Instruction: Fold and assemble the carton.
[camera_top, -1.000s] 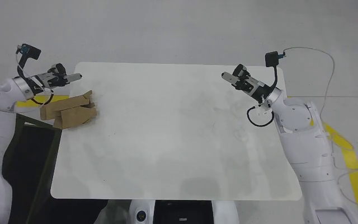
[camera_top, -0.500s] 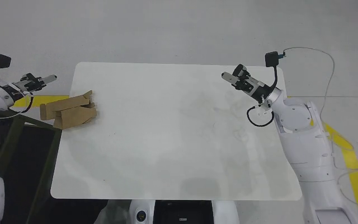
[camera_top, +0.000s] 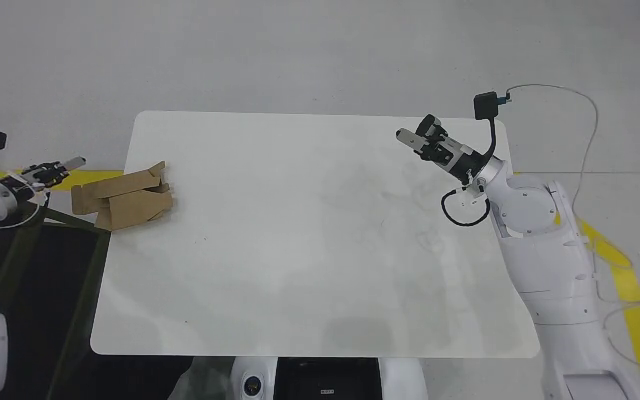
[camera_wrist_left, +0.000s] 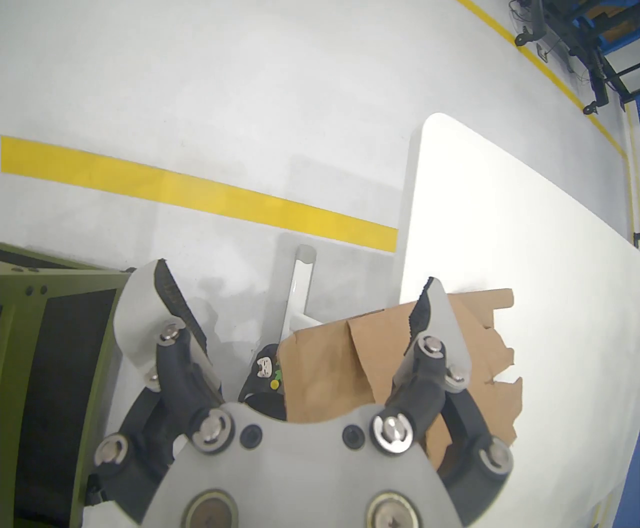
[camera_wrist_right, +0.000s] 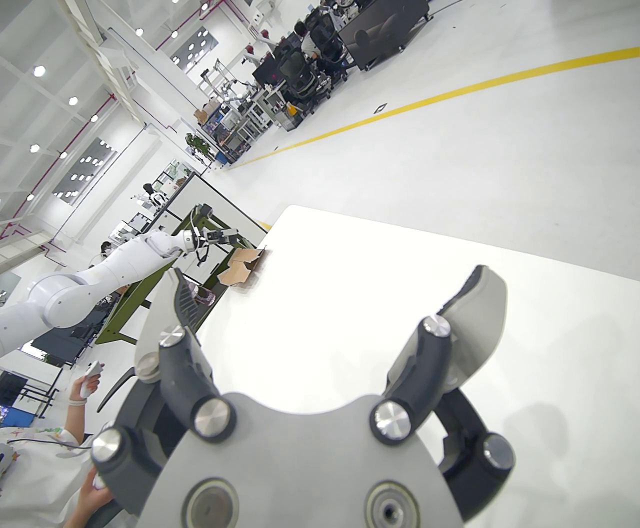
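A flattened brown carton (camera_top: 122, 196) lies at the table's far left edge, partly hanging over it; it also shows in the left wrist view (camera_wrist_left: 395, 360) and far off in the right wrist view (camera_wrist_right: 239, 267). My left gripper (camera_top: 62, 166) hangs open off the table, just left of the carton, holding nothing; its wrist view shows it (camera_wrist_left: 295, 295) above the carton's overhanging end. My right gripper (camera_top: 412, 136) stands open and empty over the table's far right corner, seen in its own view (camera_wrist_right: 325, 295).
The white table (camera_top: 320, 260) is bare apart from the carton. A dark green frame with a black panel (camera_top: 45, 290) stands beside the table's left edge. A yellow floor line (camera_wrist_left: 200, 192) runs past the table.
My left arm has drawn back leftward, from above the table's far left corner to beyond its edge. The carton and the right arm have stayed where they were.
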